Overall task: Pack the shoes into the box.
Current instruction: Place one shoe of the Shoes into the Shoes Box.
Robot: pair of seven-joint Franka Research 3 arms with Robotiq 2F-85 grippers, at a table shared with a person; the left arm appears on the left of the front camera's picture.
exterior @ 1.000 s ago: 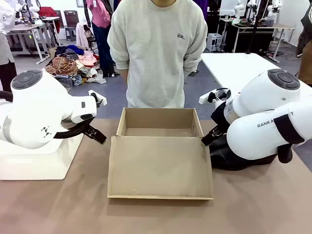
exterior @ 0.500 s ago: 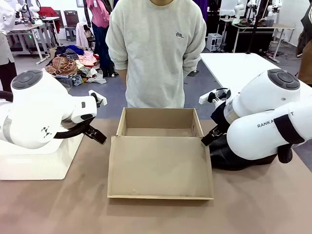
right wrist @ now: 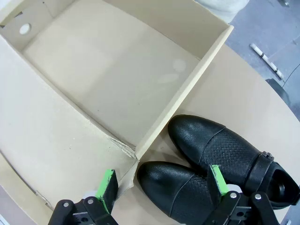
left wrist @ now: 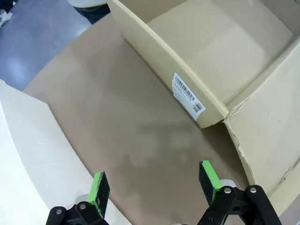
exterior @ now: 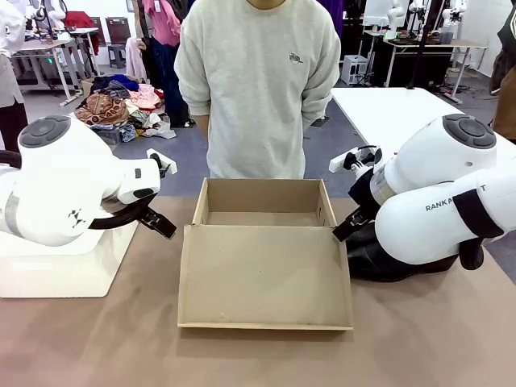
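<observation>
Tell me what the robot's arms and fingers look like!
Both arms are chunky, rounded and white, with grey round caps on the joints. The right arm has black lettering and a black band; the left arm has a black cable. Each arm ends in two black fingers with bright green pads.

You have two shoes [right wrist: 187,194] to count, both black, lying side by side. There is one box [exterior: 262,193], with one flap lid [exterior: 266,278] and one white label [left wrist: 189,93] on its end wall. One white block [exterior: 64,274] sits on the one tabletop [exterior: 97,343]. Two grippers show, the left gripper [left wrist: 152,177] and the right gripper [right wrist: 162,177], each with two green pads [left wrist: 98,185]. One person [exterior: 258,89] stands across from you.
</observation>
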